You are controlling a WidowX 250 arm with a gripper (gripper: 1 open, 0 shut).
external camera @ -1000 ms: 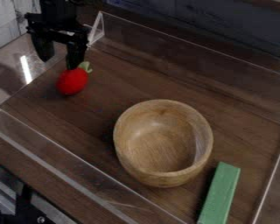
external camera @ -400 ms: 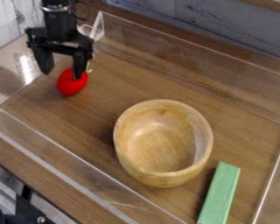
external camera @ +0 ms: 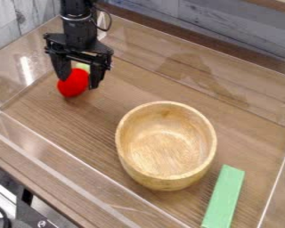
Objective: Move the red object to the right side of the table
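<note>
Nearest the lens, bottom right, a green block point(external camera: 223, 198) lying flat on the table point(external camera: 216, 71), and just beside it, a little farther back, a round wooden bowl point(external camera: 166, 147), nothing seen inside. Beyond, toward the far left, red strawberry point(external camera: 72, 83) on the wood, leafy top partly hidden. Gripper point(external camera: 79, 77) over it, fingers spread wide about the fruit, no hold on it; contact, cannot tell

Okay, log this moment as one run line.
gripper: open, over strawberry | strawberry: on table, left side in view | bowl: upright | green block: beside bowl | move: not done
</note>
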